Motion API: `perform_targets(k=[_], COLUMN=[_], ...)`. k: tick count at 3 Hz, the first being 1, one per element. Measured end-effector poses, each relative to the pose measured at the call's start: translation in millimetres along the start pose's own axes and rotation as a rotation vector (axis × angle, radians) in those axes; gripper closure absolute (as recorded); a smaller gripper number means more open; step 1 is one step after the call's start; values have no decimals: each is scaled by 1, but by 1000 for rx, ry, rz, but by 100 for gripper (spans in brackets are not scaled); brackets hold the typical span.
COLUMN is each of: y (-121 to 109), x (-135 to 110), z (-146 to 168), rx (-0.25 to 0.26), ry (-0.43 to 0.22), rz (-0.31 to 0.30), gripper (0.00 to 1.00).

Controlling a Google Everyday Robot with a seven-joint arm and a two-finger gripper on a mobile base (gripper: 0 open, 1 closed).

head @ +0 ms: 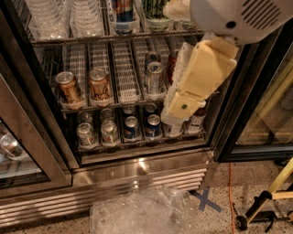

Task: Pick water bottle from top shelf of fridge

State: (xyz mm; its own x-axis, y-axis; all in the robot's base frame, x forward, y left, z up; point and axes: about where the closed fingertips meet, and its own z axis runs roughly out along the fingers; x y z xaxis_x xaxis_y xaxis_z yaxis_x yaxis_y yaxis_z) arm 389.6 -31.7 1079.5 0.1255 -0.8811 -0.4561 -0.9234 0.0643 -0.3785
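Observation:
Several clear ribbed water bottles (46, 18) stand at the left of the top shelf (91, 39), the highest wire rack in the open fridge (137, 169); only their lower bodies show, their caps are cut off by the top edge. My gripper (179, 109) is a cream block hanging down and to the left from the white wrist housing (242, 18) at the top right. It hangs in front of the right side of the middle rack, well below and to the right of the water bottles. It holds nothing that I can see.
A blue-labelled drink (122, 11) and green ones (155, 9) share the top shelf. A few cans stand on the middle rack, cans and bottles (132, 127) on the lower one. Glass doors stand left (27, 151) and right (256, 119). Crumpled clear plastic (137, 212), blue tape (206, 201) and a yellow-black stand (270, 196) are on the floor.

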Motion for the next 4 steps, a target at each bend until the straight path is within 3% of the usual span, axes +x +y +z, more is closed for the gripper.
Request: perform_targets(k=[2,3,4], y=[0,-2,-5], x=[0,-27,-43], z=[0,20,21], rx=[0,-4,19], ry=[0,-96,-146], rz=[0,31,35], gripper=[0,0,0])
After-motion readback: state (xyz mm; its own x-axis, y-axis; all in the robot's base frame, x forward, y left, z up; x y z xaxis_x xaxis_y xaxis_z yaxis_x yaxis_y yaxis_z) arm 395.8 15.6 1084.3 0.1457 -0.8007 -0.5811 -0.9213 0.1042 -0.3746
